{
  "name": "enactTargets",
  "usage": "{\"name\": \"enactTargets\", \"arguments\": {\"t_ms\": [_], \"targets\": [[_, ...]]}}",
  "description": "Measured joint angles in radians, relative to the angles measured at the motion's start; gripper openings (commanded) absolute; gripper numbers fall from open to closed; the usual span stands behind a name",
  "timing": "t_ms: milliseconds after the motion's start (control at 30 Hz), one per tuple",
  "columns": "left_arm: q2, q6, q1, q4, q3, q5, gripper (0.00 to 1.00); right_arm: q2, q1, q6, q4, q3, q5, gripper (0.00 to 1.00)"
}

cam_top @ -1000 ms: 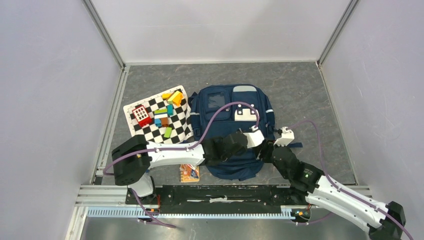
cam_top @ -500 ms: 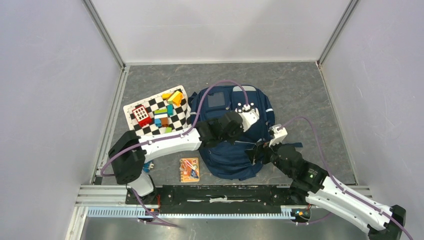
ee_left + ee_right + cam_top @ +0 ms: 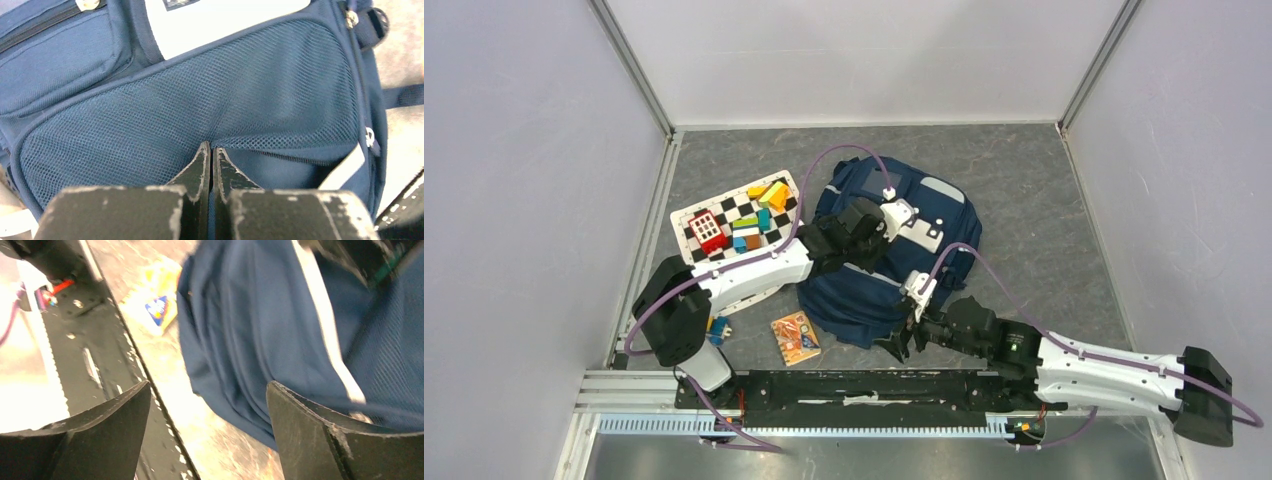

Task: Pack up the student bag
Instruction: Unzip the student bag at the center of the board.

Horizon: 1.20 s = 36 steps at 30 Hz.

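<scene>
Grey mottled table, pale walls around; I see the student bag lying mid-table, turned askew. My left gripper is pinched tight on the hem of its mesh pocket. My right gripper hangs at the bag's near edge, jaws spread wide, holding nothing

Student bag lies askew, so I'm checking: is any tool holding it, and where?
The left tool is shut on the student bag, pinching its mesh pocket's edge; the right tool is open, holding nothing.
</scene>
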State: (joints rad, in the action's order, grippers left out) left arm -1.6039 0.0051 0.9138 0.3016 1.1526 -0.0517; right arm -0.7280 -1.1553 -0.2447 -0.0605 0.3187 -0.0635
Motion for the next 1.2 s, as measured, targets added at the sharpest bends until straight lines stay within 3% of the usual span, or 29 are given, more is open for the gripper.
{"name": "enactTargets", "arguments": {"t_ms": [167, 333, 533, 733, 1000, 1200], "targets": [[0.000, -0.013, 0.010, -0.060, -0.001, 0.055, 0.02, 0.030, -0.058, -0.004, -0.059, 0.023, -0.173, 0.98], [0.013, -0.025, 0.020, -0.125, -0.018, 0.085, 0.02, 0.114, -0.056, -0.006, -0.023, 0.010, -0.341, 0.98], [0.021, -0.051, 0.019, -0.145, -0.021, 0.112, 0.02, 0.116, -0.056, -0.007, 0.135, 0.064, -0.515, 0.98], [0.021, -0.065, 0.027, -0.146, 0.004, 0.124, 0.02, 0.172, -0.029, -0.195, 0.383, 0.092, -0.784, 0.98], [-0.002, -0.066, 0.077, -0.155, 0.048, 0.108, 0.02, 0.184, 0.082, -0.317, 0.456, 0.063, -0.827, 0.98], [-0.024, -0.066, 0.097, -0.193, 0.052, 0.084, 0.02, 0.101, 0.290, -0.318, 0.380, 0.014, -0.714, 0.98]]}}
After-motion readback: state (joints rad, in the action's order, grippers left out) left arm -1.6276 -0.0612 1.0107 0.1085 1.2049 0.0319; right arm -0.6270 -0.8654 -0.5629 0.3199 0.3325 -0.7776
